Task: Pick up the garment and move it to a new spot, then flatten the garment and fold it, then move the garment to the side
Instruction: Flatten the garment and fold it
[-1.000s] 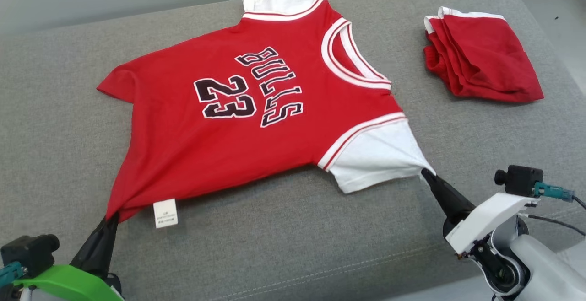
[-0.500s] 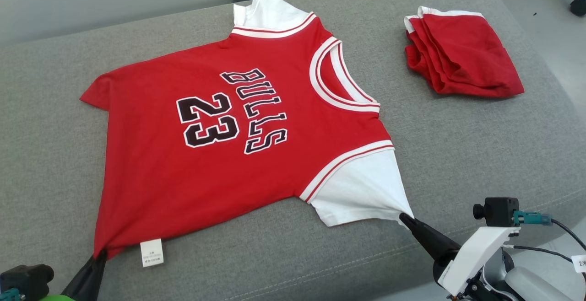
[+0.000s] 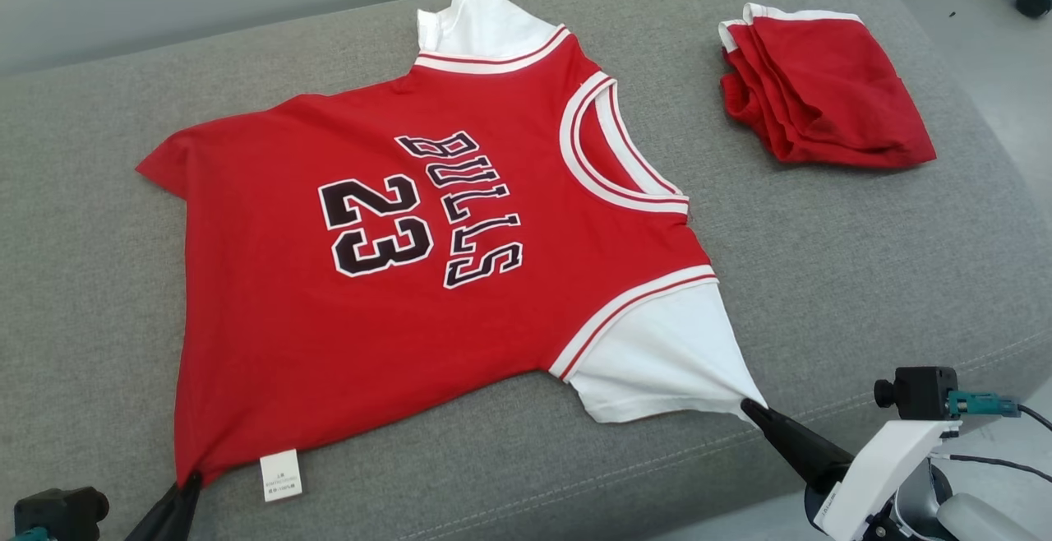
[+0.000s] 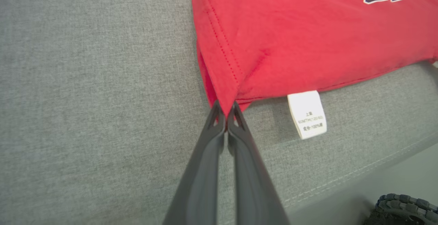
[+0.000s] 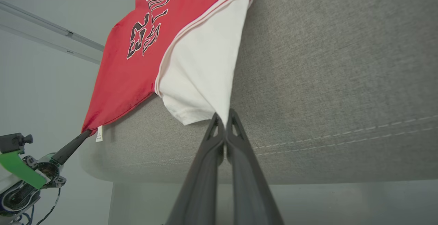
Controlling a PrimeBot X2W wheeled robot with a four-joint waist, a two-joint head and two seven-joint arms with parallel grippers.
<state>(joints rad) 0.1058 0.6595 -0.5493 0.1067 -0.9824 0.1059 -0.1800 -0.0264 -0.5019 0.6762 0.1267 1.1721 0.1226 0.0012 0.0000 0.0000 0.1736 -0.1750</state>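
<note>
Head view: the jersey (image 3: pixel 329 344) lies spread on the grey cushion (image 3: pixel 863 261), its long axis running left to right, collar rightward; left wrist view: the left gripper (image 4: pixel 226 113) is clamped on the hem corner, cloth ahead; right wrist view: the right gripper (image 5: pixel 224 117) pinches the white sleeve (image 5: pixel 202 71) tip, seemingly taut.

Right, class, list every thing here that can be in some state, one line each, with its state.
Bulls 23 jersey: spread out, print up, on the grey cushion.
Left gripper: shut on the jersey's hem corner.
Right gripper: shut on the tip of the white sleeve.
Care label: sticking out from the hem, lying on the cushion.
Second red garment: folded, lying apart from the jersey.
</note>
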